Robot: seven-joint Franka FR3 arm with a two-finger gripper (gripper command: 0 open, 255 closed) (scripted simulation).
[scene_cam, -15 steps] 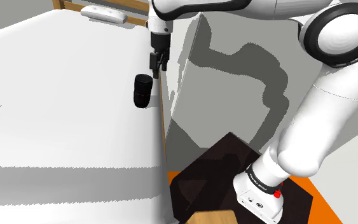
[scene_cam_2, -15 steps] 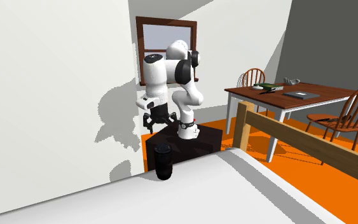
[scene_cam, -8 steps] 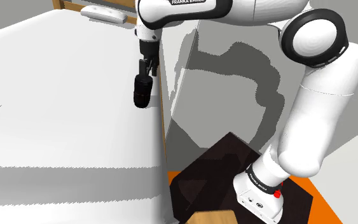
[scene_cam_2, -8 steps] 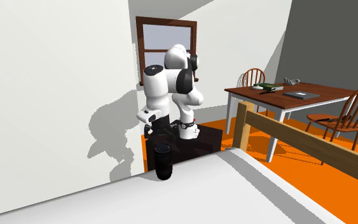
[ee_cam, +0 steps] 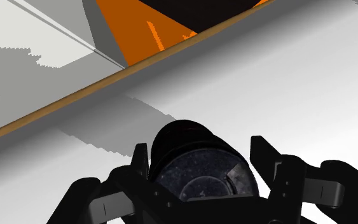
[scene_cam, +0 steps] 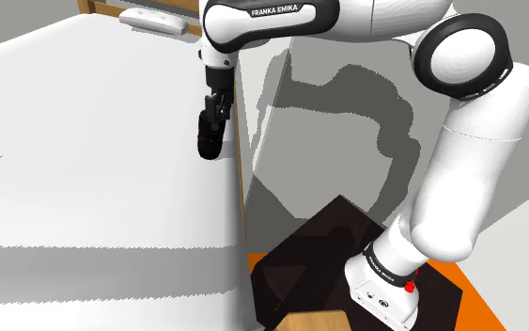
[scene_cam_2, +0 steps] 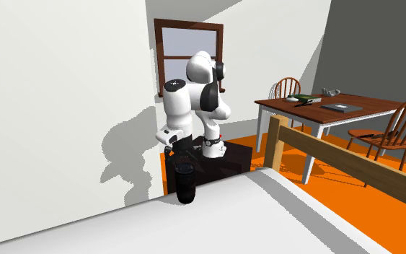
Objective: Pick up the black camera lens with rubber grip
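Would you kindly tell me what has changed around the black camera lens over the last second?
The all-black two-finger gripper moved toward the shoulder view's left and came down over the upright black cylindrical camera lens. Its open fingers now straddle the lens's top. The lens stayed upright in the same spot on the white surface.

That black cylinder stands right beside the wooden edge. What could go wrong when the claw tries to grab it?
1. The lens stands upright close to the wooden edge of the white surface. A nudge from one of the open jaws might tip it over that edge.
2. The jaws flank its round body without touching it, so it could slip or twist as they close.
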